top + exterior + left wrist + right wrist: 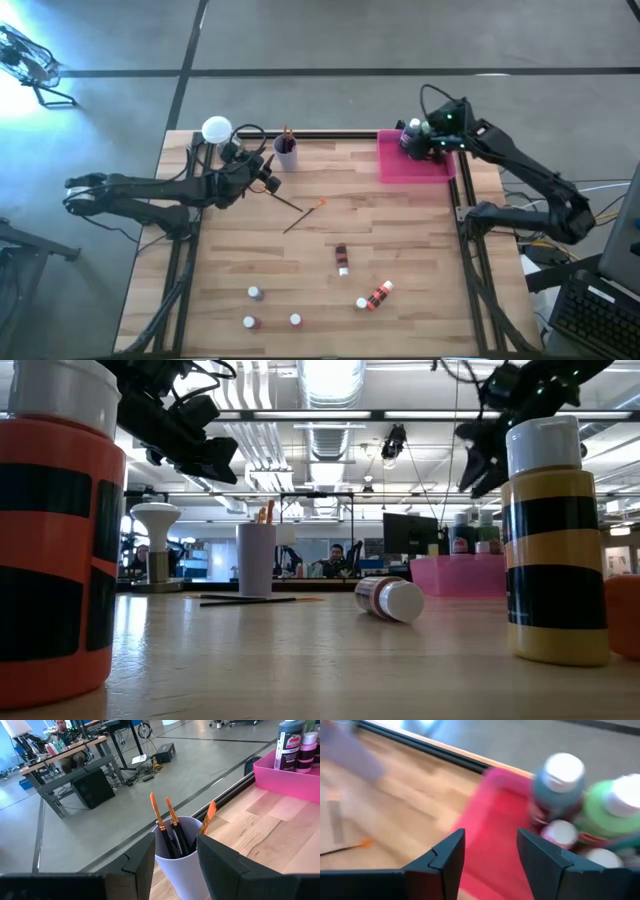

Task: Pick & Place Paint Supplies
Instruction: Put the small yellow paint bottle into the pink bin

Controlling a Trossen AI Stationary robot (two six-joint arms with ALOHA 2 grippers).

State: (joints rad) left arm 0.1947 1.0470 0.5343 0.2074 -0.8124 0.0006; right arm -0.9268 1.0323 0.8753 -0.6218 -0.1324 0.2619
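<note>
My left gripper (pixel 265 172) (pixel 175 865) hovers open just short of the lilac cup (pixel 176 851), which holds three orange-bristled brushes (pixel 165 822). My right gripper (pixel 425 140) (pixel 490 855) hangs open above the pink tray (pixel 490 820), with nothing between its fingers. Several white-capped bottles (pixel 560 785) stand in the tray's far right corner. Two thin brushes (pixel 300 212) lie on the table in front of the cup. Loose bottles lie or stand toward the near edge: a dark one (pixel 342 258), a red-and-black one (pixel 378 294) and small ones (pixel 254 292).
A white round-headed lamp (pixel 216 130) stands at the far left corner, left of the cup. In the low view a tall orange-and-black bottle (pixel 50 530) and a yellow-and-black one (pixel 555 540) stand close to the near edge. A black rail (pixel 330 136) runs along the far edge.
</note>
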